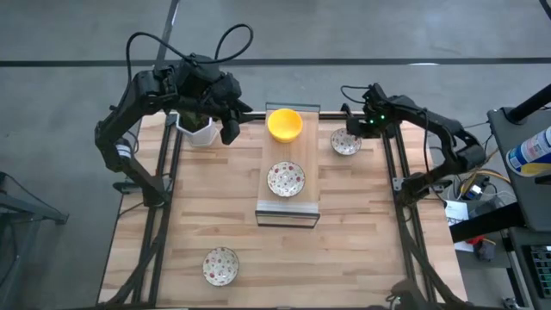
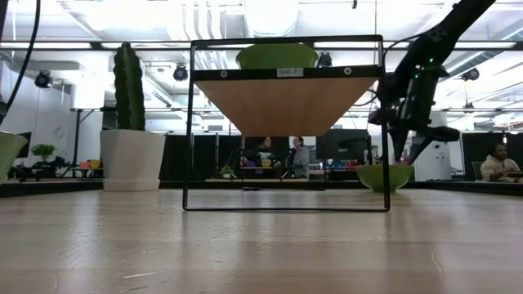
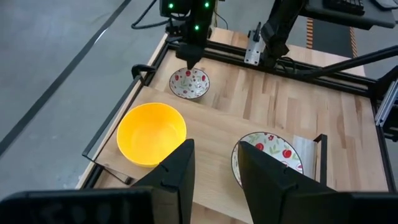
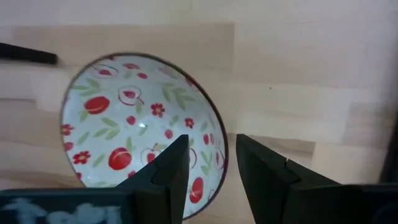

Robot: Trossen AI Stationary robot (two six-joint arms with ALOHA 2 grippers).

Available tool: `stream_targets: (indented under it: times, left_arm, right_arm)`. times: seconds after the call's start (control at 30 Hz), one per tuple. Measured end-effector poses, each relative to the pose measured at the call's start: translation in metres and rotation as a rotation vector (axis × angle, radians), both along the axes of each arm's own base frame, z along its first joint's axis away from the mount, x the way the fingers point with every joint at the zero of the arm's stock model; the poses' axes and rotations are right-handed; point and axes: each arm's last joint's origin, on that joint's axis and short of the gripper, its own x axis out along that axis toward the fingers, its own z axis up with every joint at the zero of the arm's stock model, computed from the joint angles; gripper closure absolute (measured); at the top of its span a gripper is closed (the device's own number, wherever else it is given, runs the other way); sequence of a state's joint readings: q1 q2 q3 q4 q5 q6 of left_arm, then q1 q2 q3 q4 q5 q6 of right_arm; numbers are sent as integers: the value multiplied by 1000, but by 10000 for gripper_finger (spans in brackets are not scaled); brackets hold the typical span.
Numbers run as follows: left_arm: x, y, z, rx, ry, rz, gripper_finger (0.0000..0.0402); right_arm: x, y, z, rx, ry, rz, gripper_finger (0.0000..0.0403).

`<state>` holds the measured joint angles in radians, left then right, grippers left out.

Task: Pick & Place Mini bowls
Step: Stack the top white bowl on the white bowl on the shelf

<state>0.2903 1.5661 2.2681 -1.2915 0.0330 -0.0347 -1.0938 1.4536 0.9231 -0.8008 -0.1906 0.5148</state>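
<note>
Three white bowls with a red pattern and one yellow bowl show. The yellow bowl (image 1: 284, 123) (image 3: 151, 133) and one patterned bowl (image 1: 286, 179) (image 3: 268, 151) stand on the shelf's wooden top. A second patterned bowl (image 1: 346, 143) (image 4: 140, 124) stands on the table right of the shelf. My right gripper (image 1: 354, 131) (image 4: 211, 142) is open just above it, one finger over the bowl's inside and one outside its rim (image 4: 219, 152); I see no touch. My left gripper (image 1: 231, 131) (image 3: 216, 146) is open and empty, left of the yellow bowl. A third patterned bowl (image 1: 220, 265) stands near the table's near left.
The black-framed shelf (image 1: 288, 215) (image 2: 286, 73) stands mid-table. A white pot with a cactus (image 1: 196, 131) (image 2: 131, 159) sits at the far left, close to my left gripper. Black rails (image 1: 392, 172) run along both table sides. People sit in the room beyond.
</note>
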Motion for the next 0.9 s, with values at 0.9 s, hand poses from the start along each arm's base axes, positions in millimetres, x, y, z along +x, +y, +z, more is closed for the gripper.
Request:
stream_targets:
  times: [0.9]
  left_arm:
    - [0,0,-1,-10,6,15,287]
  right_arm:
    - [14,-19,2,58,9,140,392]
